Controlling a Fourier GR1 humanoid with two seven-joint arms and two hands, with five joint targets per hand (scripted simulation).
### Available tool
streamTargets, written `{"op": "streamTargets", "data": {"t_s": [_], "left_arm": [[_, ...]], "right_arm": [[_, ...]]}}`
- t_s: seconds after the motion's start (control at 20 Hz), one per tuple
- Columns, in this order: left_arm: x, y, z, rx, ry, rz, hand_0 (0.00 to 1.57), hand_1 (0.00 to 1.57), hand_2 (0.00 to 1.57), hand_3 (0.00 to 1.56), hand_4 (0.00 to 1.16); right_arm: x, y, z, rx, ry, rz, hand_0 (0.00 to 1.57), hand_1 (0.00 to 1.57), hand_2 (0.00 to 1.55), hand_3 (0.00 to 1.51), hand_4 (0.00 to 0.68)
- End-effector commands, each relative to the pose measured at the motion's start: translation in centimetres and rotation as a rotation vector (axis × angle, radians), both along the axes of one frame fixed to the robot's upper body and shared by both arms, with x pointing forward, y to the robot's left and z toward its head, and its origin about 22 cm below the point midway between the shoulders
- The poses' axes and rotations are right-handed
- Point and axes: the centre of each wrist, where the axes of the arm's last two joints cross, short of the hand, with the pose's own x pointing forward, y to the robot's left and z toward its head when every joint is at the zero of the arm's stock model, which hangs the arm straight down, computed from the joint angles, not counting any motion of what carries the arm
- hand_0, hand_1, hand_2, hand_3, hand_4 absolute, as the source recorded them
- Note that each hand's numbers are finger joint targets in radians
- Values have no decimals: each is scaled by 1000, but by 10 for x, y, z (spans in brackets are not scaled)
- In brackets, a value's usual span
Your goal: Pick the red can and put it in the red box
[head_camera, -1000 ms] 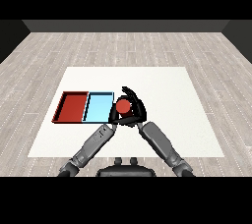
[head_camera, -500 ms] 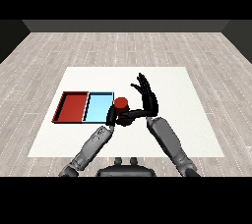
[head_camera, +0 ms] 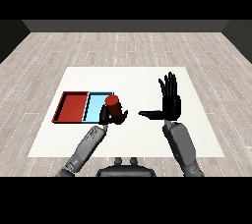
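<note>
Grey floorboards surround our white tabletop (head_camera: 147, 78). Nearest us, our left robot hand (head_camera: 109, 116) curls round the can (head_camera: 113, 105), held upright at the blue tray's (head_camera: 97, 110) right edge. Our right robot hand (head_camera: 168, 101) stands apart to the right, fingers straight, holding nothing. Beyond the blue tray, further left, lies the red tray (head_camera: 74, 107). We judge the main risk is letting go too soon: the can must cross the blue tray first, and could land there or catch a rim and tip.
</note>
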Motion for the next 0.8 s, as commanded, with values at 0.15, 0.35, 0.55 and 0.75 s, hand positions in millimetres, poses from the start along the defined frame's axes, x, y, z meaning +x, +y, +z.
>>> {"op": "streamTargets", "data": {"t_s": [0.15, 0.35, 0.55, 0.75], "left_arm": [[14, 40, 45, 84, -72, 91, 1571, 1571, 1569, 1460, 1112], [14, 86, 35, 187, -75, 156, 1571, 1571, 1552, 1437, 1115], [17, 97, 46, 231, -59, 225, 1571, 1571, 1550, 1416, 1135], [49, 150, 66, 340, -8, 313, 1571, 1571, 1533, 1402, 1124]], "right_arm": [[1, -63, -51, -7, 78, -104, 0, 0, 0, 0, 0], [-11, -73, -57, -63, 147, -137, 0, 0, 0, 0, 0], [-17, -89, -104, -54, 231, -155, 0, 0, 0, 0, 0], [-37, -90, -122, -86, 270, -146, 0, 0, 0, 0, 0]]}}
